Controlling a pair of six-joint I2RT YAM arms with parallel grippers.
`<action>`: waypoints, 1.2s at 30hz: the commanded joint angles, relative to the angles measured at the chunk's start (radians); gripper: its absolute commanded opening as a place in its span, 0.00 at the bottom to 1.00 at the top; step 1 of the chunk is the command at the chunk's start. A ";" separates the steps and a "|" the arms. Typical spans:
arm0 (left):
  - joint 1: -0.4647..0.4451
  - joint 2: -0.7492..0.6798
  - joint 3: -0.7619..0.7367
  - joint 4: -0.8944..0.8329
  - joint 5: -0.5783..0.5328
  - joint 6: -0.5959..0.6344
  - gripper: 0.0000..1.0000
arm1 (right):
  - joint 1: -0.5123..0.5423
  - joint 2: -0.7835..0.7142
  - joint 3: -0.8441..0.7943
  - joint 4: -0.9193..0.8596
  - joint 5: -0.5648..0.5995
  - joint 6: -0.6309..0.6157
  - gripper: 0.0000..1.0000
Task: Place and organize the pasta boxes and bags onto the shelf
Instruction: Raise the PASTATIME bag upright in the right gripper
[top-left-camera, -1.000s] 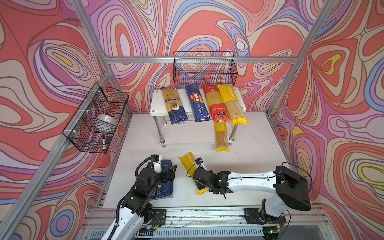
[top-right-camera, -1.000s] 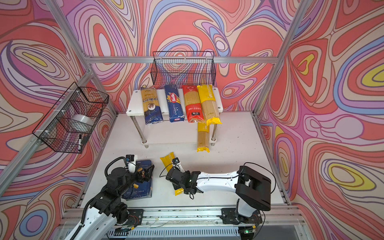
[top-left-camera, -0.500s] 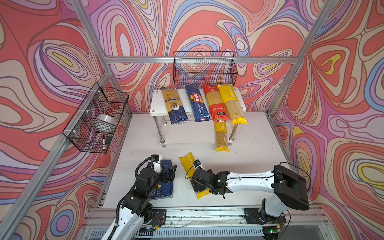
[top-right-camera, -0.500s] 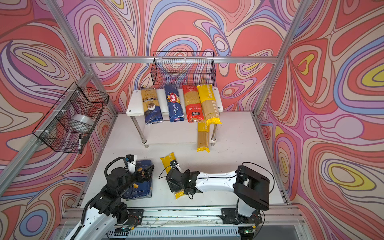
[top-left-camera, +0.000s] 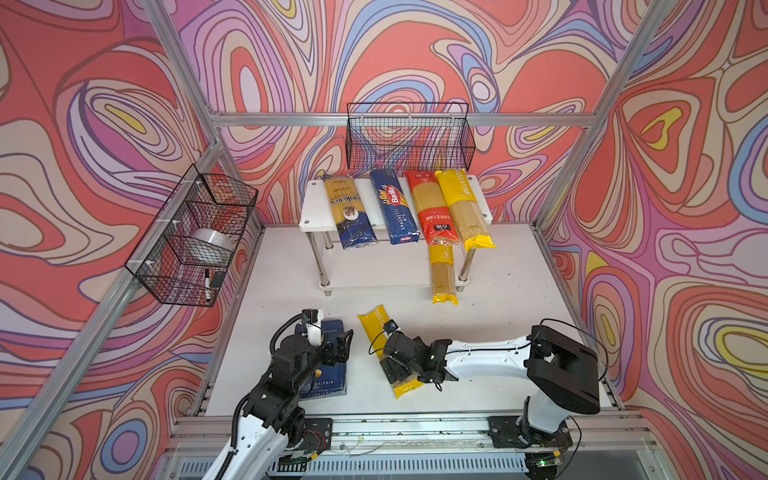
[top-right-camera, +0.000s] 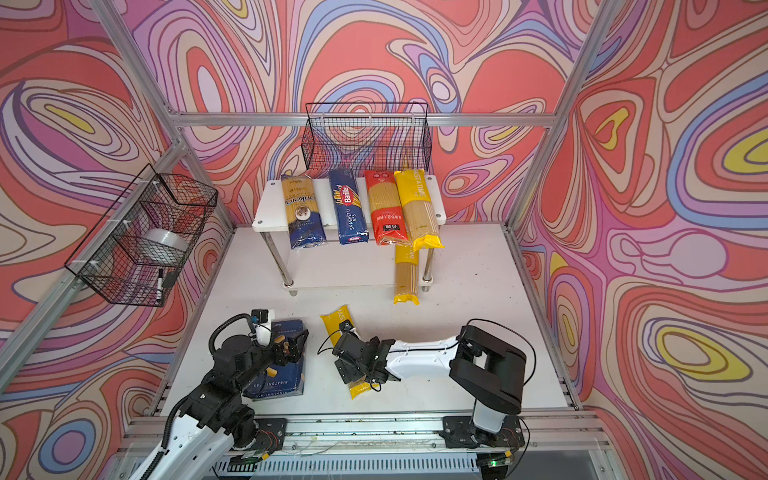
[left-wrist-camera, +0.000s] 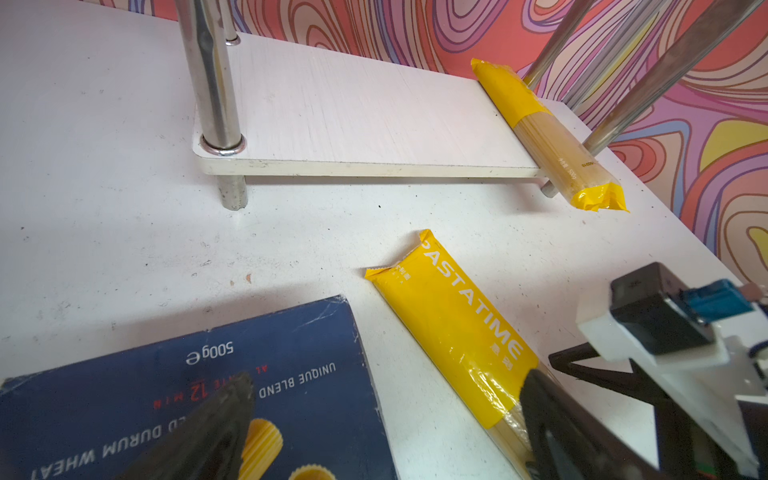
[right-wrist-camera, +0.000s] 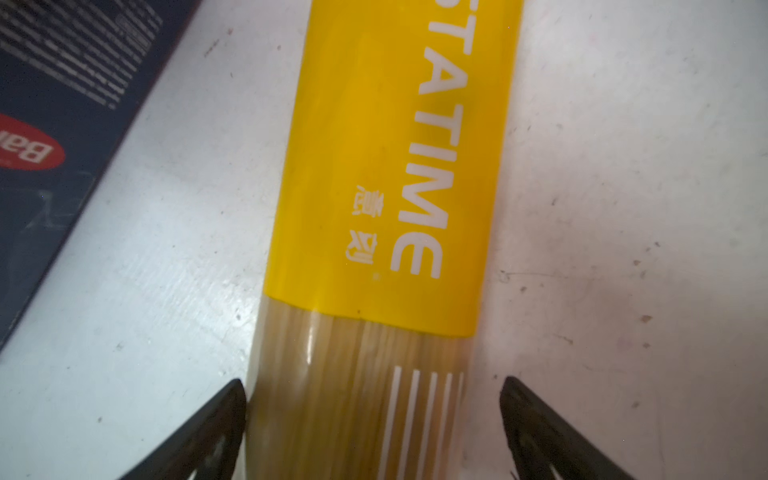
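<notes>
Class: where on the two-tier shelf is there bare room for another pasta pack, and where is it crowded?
Lower board: bare from the left legs to the yellow bag at its right end. Top board: a strip left of the dark blue bag. Crowded: that bag, spaghetti box, red bag, PASTATIME bag side by side.

I am looking into a robot test lab. A left arm (top-left-camera: 266, 399) and a right arm (top-left-camera: 486, 361) are sitting on a metal rail (top-left-camera: 415, 428) by a white table (top-left-camera: 503, 332), and swirly printed walls (top-left-camera: 415, 54) on metal bars (top-left-camera: 399, 119) are closing in a small shelf (top-left-camera: 311, 210).
</notes>
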 joint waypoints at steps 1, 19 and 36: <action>-0.003 -0.004 -0.011 -0.007 -0.005 0.002 1.00 | -0.006 0.042 0.030 0.014 -0.014 -0.025 0.98; -0.003 -0.001 -0.012 -0.007 -0.007 0.001 1.00 | -0.006 0.104 -0.003 0.049 -0.003 0.008 0.77; -0.004 -0.001 -0.012 -0.007 -0.006 0.001 1.00 | -0.006 0.061 -0.015 0.088 -0.002 0.053 0.34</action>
